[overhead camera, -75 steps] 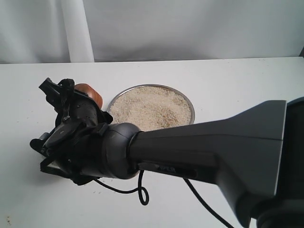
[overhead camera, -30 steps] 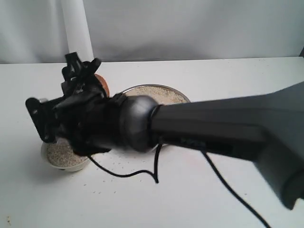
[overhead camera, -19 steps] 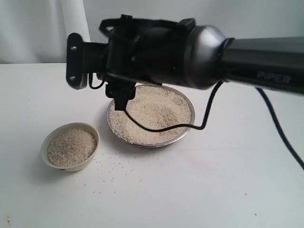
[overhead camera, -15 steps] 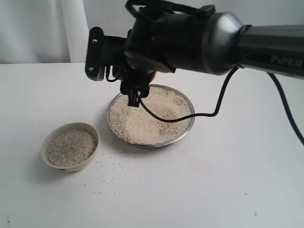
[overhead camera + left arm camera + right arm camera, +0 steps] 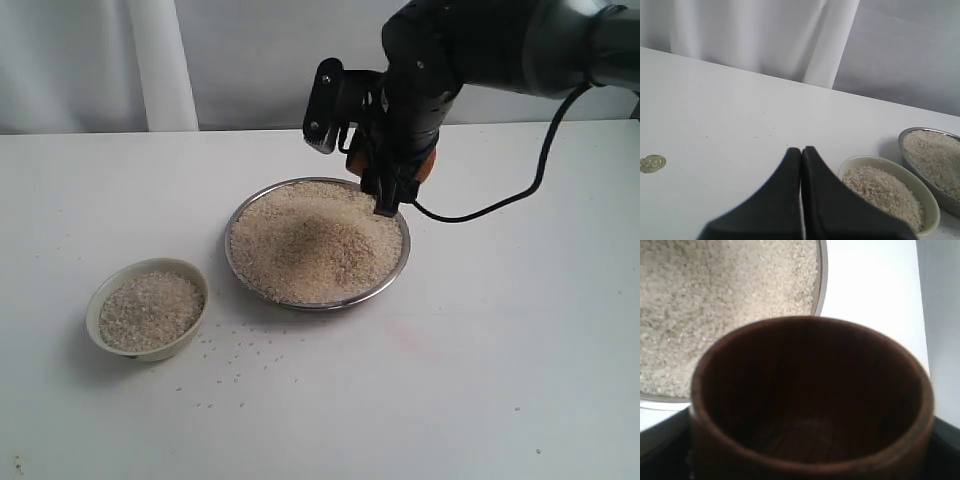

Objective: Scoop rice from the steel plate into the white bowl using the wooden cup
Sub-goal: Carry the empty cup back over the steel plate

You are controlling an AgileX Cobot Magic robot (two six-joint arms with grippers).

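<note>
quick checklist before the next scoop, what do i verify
1. Grip of right gripper on wooden cup: ok.
2. Cup empty: ok, dark inside, no grains.
3. Enough rice in steel plate: ok, heaped.
4. Room in white bowl: ok, its rice sits below the rim.
5. Bowl clear of left gripper: ok, shut, apart from it.
6. Clean table: not ok, loose grains beside the bowl.

Setting: a robot test bench, lab-type space. Evidence: a bare white worktop [image 5: 500, 380] backed by a hanging white cloth [image 5: 250, 60] that falls in folds, and a dark robot arm [image 5: 480, 40] with a loose black cable [image 5: 470, 217] reaching over it. The only props on the surface are a steel plate [image 5: 310, 303] and a white bowl [image 5: 150, 350], both holding rice [image 5: 315, 245], plus one coin [image 5: 652, 163].
</note>
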